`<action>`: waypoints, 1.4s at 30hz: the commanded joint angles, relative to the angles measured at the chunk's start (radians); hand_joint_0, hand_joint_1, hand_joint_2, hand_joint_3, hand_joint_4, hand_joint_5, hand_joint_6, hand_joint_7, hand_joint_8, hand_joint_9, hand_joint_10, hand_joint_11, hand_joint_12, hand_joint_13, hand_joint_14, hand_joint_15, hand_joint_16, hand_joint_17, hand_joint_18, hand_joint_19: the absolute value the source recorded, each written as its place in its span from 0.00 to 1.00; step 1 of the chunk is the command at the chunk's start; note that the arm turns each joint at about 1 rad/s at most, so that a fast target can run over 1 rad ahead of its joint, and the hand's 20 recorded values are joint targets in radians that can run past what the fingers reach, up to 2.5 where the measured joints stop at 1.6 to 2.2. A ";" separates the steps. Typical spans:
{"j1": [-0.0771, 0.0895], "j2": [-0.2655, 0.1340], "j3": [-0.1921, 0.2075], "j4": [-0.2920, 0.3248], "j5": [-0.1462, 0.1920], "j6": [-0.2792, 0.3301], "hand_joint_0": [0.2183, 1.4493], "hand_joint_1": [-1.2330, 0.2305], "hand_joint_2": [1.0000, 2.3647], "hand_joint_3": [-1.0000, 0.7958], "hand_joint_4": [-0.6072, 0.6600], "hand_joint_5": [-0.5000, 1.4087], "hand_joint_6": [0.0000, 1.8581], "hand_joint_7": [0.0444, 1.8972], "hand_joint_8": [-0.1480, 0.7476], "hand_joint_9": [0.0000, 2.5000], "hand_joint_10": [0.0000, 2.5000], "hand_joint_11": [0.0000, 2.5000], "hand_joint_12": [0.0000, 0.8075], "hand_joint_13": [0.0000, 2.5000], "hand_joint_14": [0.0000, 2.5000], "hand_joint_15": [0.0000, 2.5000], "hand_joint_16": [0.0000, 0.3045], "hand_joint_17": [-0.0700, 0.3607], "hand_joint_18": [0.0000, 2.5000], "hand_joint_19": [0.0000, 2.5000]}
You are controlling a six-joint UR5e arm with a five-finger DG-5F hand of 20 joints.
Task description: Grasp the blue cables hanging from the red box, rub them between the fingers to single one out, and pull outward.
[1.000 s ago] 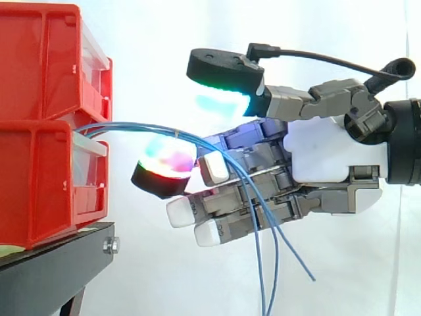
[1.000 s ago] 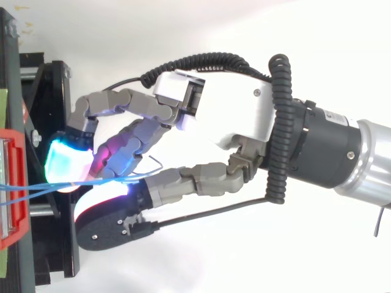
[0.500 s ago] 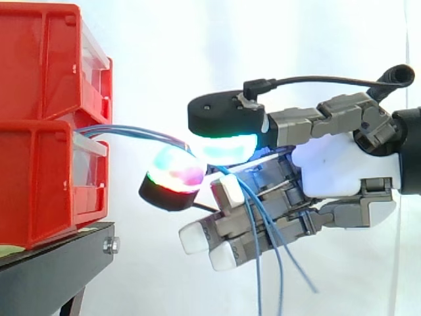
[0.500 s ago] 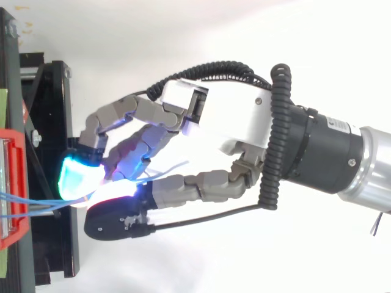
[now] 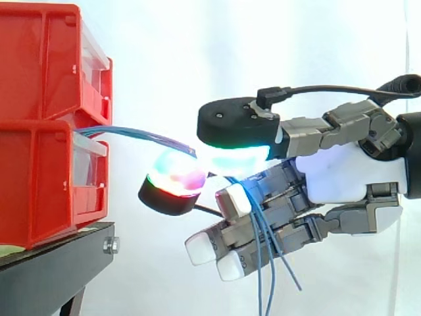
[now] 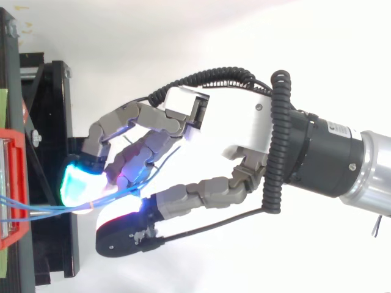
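Several thin blue cables (image 5: pixel 131 131) come out of the lower red box (image 5: pixel 39 178) and arc to the right. My hand (image 5: pixel 342 178) is shut on them: the green-glowing thumb pad (image 5: pixel 233 153) presses down on the cables against a red-and-green glowing fingertip (image 5: pixel 172 174) underneath. Past the pinch the loose ends hang down in front of the curled lower fingers. From above, the cables (image 6: pixel 36 209) run from the red box (image 6: pixel 18 232) into the hand (image 6: pixel 244 122), between the cyan pad and the thumb.
A second red box (image 5: pixel 39 59) is stacked on the lower one. Both rest on a black stand (image 5: pixel 52 270), whose frame (image 6: pixel 52 122) lies just left of the fingertips. A white curtain is behind.
The thumb has come down from well above the cables onto them, closing the pinch. The hand has shifted slightly right, away from the boxes, and the hanging ends have bunched together.
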 commanded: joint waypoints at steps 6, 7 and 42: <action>0.002 0.000 -0.001 0.000 -0.004 0.002 0.31 0.30 0.01 0.32 0.56 0.19 0.47 0.44 0.48 0.47 0.01 0.35 0.47 0.33 0.01 0.19 0.17 0.43 0.28 0.20; 0.002 0.000 -0.003 0.000 -0.004 0.003 0.31 0.30 0.00 0.32 0.56 0.19 0.47 0.45 0.48 0.47 0.01 0.35 0.47 0.33 0.01 0.19 0.17 0.43 0.28 0.20; 0.004 0.000 -0.014 0.000 -0.006 0.009 0.27 0.27 0.00 0.28 0.55 0.18 0.47 0.45 0.49 0.45 0.01 0.35 0.49 0.33 0.01 0.19 0.18 0.44 0.29 0.21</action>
